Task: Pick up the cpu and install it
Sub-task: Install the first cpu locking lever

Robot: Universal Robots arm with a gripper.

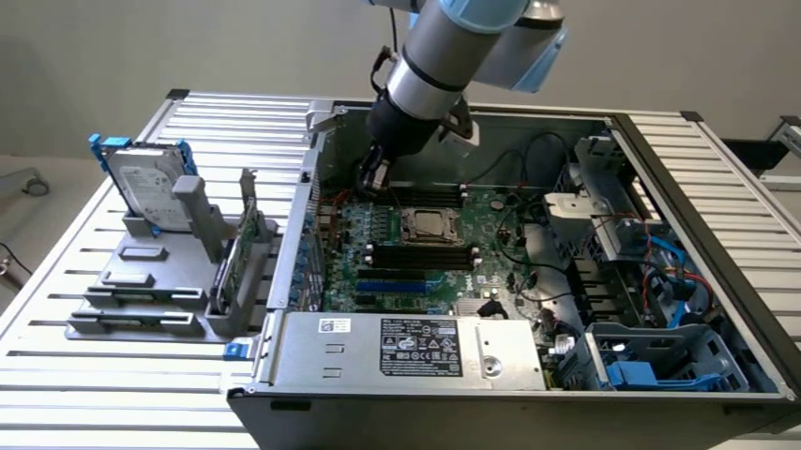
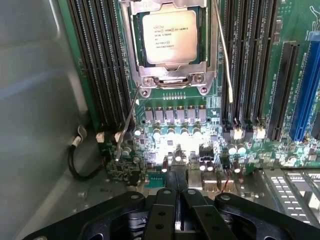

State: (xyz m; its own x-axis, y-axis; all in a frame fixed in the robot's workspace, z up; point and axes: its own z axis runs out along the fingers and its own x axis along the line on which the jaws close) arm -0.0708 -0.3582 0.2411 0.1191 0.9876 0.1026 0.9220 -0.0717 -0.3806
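**Cpu sitting in its socket, closed gripper hovering over the board**

The cpu (image 2: 169,37) is lying flat in the socket on the green motherboard (image 1: 375,234), with its silver top and printed lettering facing up. A metal socket frame (image 2: 172,81) is running around its edges. A thin wire lever (image 2: 127,120) is slanting away from one corner of the frame, and a second (image 2: 225,60) is running along the opposite side. Rows of black memory slots (image 2: 100,65) are flanking the socket on both sides, and a blue expansion slot (image 2: 305,90) is lying farther out.

The gripper (image 2: 176,186) is hanging over the board with its two fingers pressed together and nothing between them. It is near the cpu but not touching it, and it is standing above a patch of small capacitors just beyond the frame.

In the exterior view, the arm (image 1: 438,56) is reaching down into the open computer case (image 1: 501,417) near its far wall. The chip is showing just below and to that view's right of the gripper. A grey power supply (image 1: 414,349) is sitting along the near side of the case. A hard drive (image 1: 144,187) with blue brackets is standing upright in a grey holder on the slatted table (image 1: 126,412), well apart from the case on that view's left.
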